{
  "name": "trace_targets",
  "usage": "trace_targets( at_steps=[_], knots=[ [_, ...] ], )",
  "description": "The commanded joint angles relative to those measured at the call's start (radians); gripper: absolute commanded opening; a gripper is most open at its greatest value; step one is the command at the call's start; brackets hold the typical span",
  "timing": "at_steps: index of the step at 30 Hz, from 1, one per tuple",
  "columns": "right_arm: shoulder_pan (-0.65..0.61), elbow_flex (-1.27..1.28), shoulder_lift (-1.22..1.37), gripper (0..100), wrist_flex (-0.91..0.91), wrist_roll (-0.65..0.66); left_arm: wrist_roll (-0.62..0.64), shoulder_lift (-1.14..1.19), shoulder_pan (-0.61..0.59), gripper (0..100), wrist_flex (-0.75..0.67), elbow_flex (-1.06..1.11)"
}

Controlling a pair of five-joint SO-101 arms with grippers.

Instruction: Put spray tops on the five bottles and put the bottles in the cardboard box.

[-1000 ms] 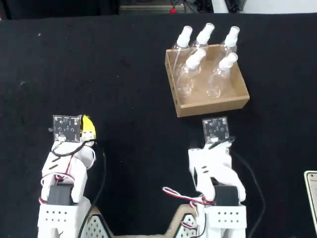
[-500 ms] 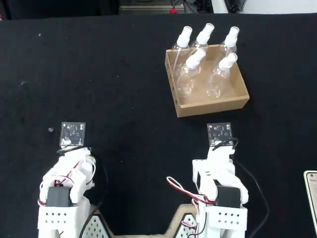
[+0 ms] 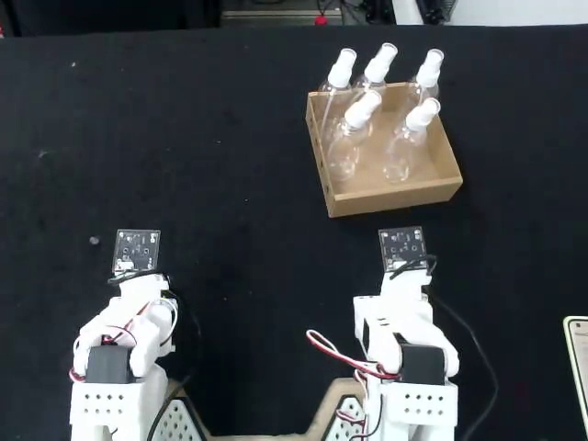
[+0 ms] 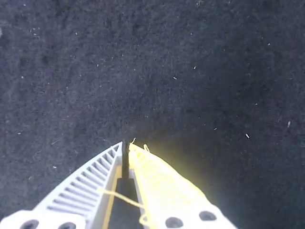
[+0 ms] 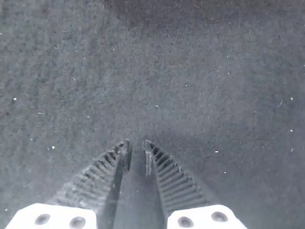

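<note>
Brown and shallow, the open-topped square cardboard box (image 3: 395, 198) is sitting on the black cloth-covered table (image 3: 184, 138), toward its far edge and right of the middle. Five clear plastic bottles (image 3: 342, 149) with rounded bodies are standing inside it, packed close together: three are lining the far wall and two are standing in front of them, nearer the middle of the box. Each one is wearing a white spray top (image 3: 364, 105), and all the tops are leaning slightly the same way in the high view. The near strip of the box floor is showing bare cardboard.

Both white arms are resting folded close to the near edge of the table. The left arm (image 3: 124, 317) is sitting by the near left corner, well apart from the box. The right arm (image 3: 401, 308) is sitting near the box's front wall without touching it.

The left gripper (image 4: 127, 149), with one white and one yellow finger, is pressing its tips together over bare cloth and holding nothing. The right gripper (image 5: 136, 153) is keeping its dark ribbed fingers (image 5: 167, 176) almost together, with only a narrow slit between the tips, gripping nothing.
</note>
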Motion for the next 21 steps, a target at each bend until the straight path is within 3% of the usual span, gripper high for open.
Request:
trace_targets(
  at_steps=[1,21],
  knots=[
    [-0.009,-0.008,-0.097,2.2,0.008,0.005,-0.005,-0.011,-0.007,3,0.005,0.021],
    [-0.012,-0.008,-0.096,2.2,0.008,0.005,0.0,-0.011,-0.004,3,0.005,0.021]
  ],
)
